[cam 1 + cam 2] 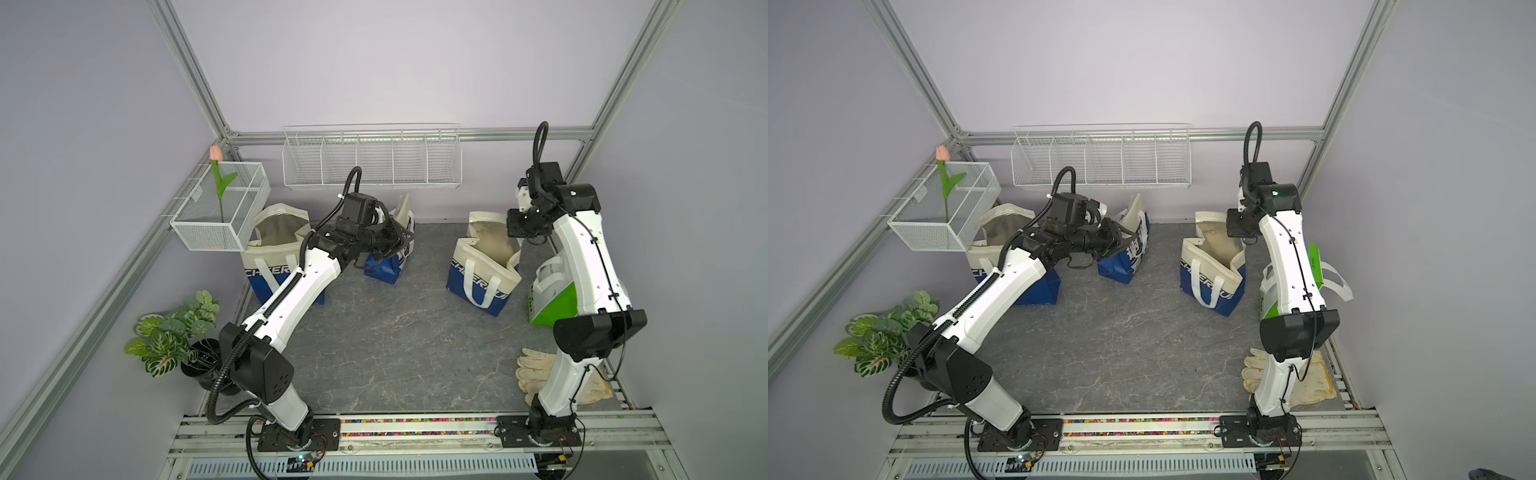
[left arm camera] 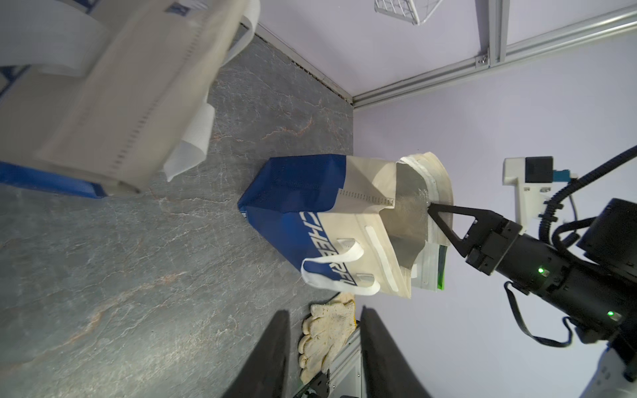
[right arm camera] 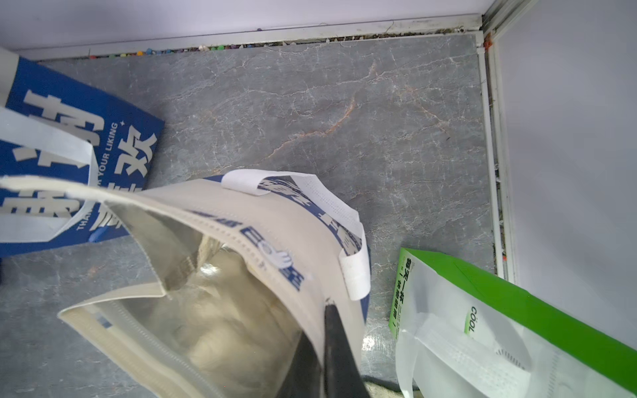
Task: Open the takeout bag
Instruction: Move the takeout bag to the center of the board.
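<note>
The takeout bag [image 1: 484,270], cream above and blue below with white handles, stands right of centre in both top views, its mouth gaping on a silvery lining [image 3: 220,320]. My right gripper [image 3: 329,305] reaches down into that mouth and is shut on the bag's far rim, one finger inside the wall and one outside. The left wrist view shows the same pinch at the rim [image 2: 435,210]. My left gripper [image 2: 325,310] is open with nothing between its fingers. It hovers beside a second, tilted blue and cream bag [image 1: 392,257] at the back centre.
A third blue and cream bag [image 1: 282,257] stands at the back left under a wire basket [image 1: 220,208]. A green and white bag [image 1: 552,299] sits behind my right arm. Work gloves [image 1: 536,374] lie at the front right. A potted plant [image 1: 174,336] is at the left and a wire rack [image 1: 372,158] on the back wall.
</note>
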`<action>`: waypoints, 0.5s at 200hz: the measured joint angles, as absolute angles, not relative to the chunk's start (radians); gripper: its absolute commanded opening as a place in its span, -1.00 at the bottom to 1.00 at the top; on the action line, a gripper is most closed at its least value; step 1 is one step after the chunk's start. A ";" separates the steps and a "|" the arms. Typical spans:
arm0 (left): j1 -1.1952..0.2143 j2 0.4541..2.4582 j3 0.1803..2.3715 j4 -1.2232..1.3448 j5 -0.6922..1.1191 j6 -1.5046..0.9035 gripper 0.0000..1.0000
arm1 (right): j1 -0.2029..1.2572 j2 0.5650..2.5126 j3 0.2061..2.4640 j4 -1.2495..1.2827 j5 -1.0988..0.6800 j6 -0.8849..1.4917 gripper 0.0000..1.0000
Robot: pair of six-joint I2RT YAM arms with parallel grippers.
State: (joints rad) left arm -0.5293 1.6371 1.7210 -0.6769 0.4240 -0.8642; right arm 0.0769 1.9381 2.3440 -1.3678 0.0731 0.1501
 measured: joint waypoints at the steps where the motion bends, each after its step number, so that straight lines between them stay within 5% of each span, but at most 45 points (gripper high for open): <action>1: -0.529 1.637 1.726 -0.683 0.421 -0.863 -0.09 | 0.073 1.943 2.348 -1.369 0.069 0.152 -0.86; 48: -0.528 1.655 1.925 -0.870 0.234 -0.630 0.28 | 0.010 2.035 2.459 -1.400 -0.033 0.177 -0.79; 63: -0.527 1.696 2.008 -0.917 0.177 -0.568 0.61 | -0.001 2.067 2.520 -1.428 -0.052 0.186 -0.69; 82: -0.527 1.792 2.127 -0.970 0.123 -0.492 0.63 | -0.006 2.093 2.572 -1.443 -0.062 0.197 -0.42; 100: -0.527 1.916 2.243 -1.022 0.070 -0.434 0.55 | -0.005 2.096 2.590 -1.454 -0.059 0.205 -0.35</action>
